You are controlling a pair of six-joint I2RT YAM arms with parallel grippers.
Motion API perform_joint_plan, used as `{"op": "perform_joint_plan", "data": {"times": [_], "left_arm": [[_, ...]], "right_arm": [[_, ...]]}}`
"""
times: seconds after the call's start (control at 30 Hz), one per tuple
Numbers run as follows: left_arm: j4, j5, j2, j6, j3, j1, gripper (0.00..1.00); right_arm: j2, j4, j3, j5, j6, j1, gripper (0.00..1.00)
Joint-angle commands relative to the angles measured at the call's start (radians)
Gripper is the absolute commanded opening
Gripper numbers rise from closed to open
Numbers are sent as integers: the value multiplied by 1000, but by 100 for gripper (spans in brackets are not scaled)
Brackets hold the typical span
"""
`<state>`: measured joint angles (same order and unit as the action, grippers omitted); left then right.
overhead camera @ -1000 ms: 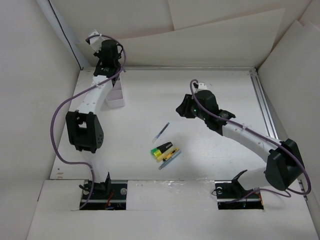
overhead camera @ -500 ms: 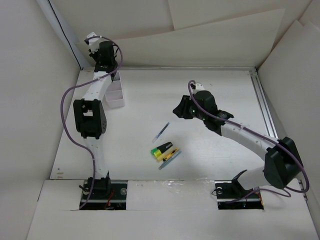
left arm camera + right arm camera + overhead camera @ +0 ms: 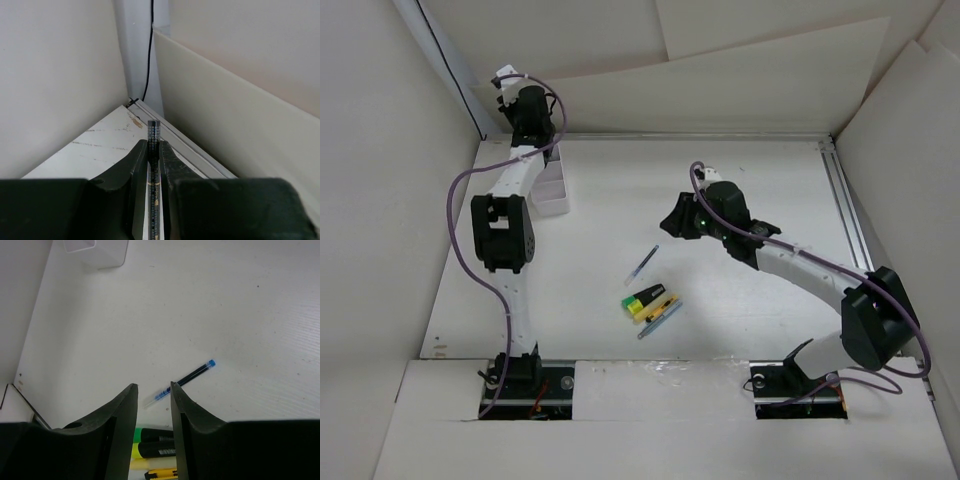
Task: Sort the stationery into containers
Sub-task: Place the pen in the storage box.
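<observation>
Table (image 3: 750,190): 1 box (image 3: 554,200) | 2 highlighters (image 3: 644,301) | left pincer (image 3: 153,146) clamps pen (image 3: 153,131) | right pincer (image 3: 153,387) parted, empty

The worktop (image 3: 740,200) is white-painted board, matt, with faint grain lines and a few scuffs. It is edged on one side by a bare brushed-metal rail (image 3: 850,220) and walled by matt off-white sheets that look like card. The container (image 3: 97,252) is milky translucent plastic, the highlighters (image 3: 645,298) are glossy yellow-green and black plastic, and the blue pen (image 3: 182,380) is part clear, part dark plastic. The left claw (image 3: 153,155) and right claw (image 3: 152,386) are matt black plastic with a slightly grainy skin, and the thin pen (image 3: 153,132) in the left one is smooth with a fine printed pattern.
</observation>
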<state>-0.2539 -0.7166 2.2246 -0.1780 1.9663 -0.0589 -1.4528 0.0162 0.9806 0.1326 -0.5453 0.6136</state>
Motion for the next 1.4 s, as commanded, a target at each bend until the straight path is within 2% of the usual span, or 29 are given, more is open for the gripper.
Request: {"op": "perform_joint_plan", "data": {"times": [0.0, 0.5, 1.13, 1.37], "left_arm": [[-90, -26, -3, 38, 43, 1, 0], [-195, -46, 56, 120, 55, -32, 0], [-404, -116, 46, 233, -116, -59, 0], [-543, -170, 37, 348, -170, -99, 0]], "right_arm": [[2, 85, 1, 24, 16, -8, 39], [2, 94, -8, 42, 34, -8, 39], [22, 103, -26, 42, 35, -8, 39], [22, 113, -26, 42, 44, -8, 39]]}}
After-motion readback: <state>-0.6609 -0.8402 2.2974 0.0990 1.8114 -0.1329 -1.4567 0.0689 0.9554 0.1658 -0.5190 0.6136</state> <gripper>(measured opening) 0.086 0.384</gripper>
